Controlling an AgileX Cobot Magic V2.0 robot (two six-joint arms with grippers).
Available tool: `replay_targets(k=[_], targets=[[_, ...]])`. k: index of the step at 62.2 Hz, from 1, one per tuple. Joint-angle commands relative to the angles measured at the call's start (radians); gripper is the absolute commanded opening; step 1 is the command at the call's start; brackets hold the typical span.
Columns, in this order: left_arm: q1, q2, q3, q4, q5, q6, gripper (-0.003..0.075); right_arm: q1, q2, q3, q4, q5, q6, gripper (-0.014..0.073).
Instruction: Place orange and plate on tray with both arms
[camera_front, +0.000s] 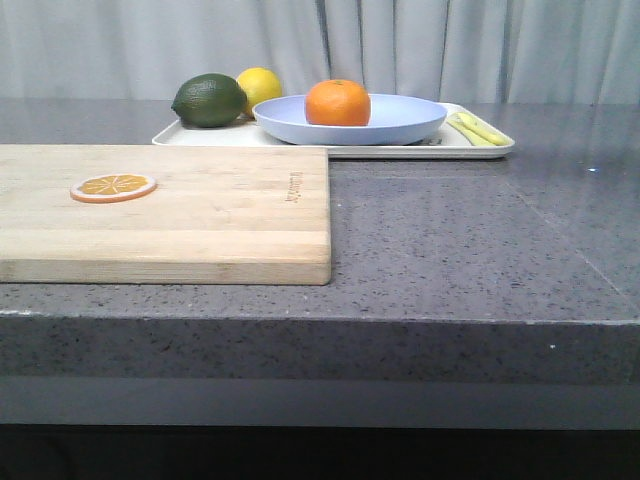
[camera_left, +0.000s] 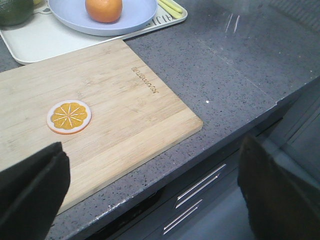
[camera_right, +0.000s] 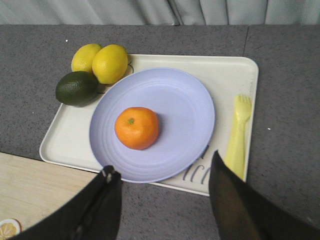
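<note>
The orange (camera_front: 338, 102) sits in the lavender-blue plate (camera_front: 400, 125), and the plate rests on the cream tray (camera_front: 480, 150) at the back of the counter. In the right wrist view the orange (camera_right: 137, 127) lies in the middle of the plate (camera_right: 185, 110) on the tray (camera_right: 65, 145). My right gripper (camera_right: 162, 175) is open and empty, above the counter just in front of the tray. My left gripper (camera_left: 150, 170) is open and empty over the counter's front edge; its view shows the orange (camera_left: 103, 9), plate (camera_left: 135, 15) and tray (camera_left: 40, 42) far off. Neither gripper shows in the front view.
A wooden cutting board (camera_front: 200, 215) with a flat orange slice (camera_front: 113, 187) lies at the front left. Two lemons (camera_right: 102, 61), a dark green fruit (camera_right: 76, 88) and a yellow fork (camera_right: 238, 135) share the tray. Grey curtains hang behind.
</note>
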Motion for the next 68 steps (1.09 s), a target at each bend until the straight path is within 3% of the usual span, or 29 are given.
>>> replay_targets(k=[1, 15, 32, 61, 68], targets=[[0.000, 0.002, -0.026, -0.021, -0.066, -0.003, 0.0652, 0.001, -0.149, 0.109, -0.057, -0.115, -0.041, 0.0414], [0.000, 0.002, -0.026, -0.021, -0.066, -0.003, 0.0652, 0.001, -0.472, 0.482, -0.111, -0.181, -0.141, 0.0414], [0.000, 0.002, -0.026, -0.021, -0.066, -0.003, 0.0652, 0.001, -0.785, 0.836, -0.164, -0.158, -0.141, 0.0414], [0.000, 0.002, -0.026, -0.021, -0.066, -0.003, 0.0650, 0.001, -1.183, 1.078, -0.164, -0.065, -0.141, 0.0414], [0.000, 0.002, -0.026, -0.021, -0.066, -0.003, 0.0585, 0.001, -1.187, 1.079, -0.164, -0.034, -0.141, 0.0412]])
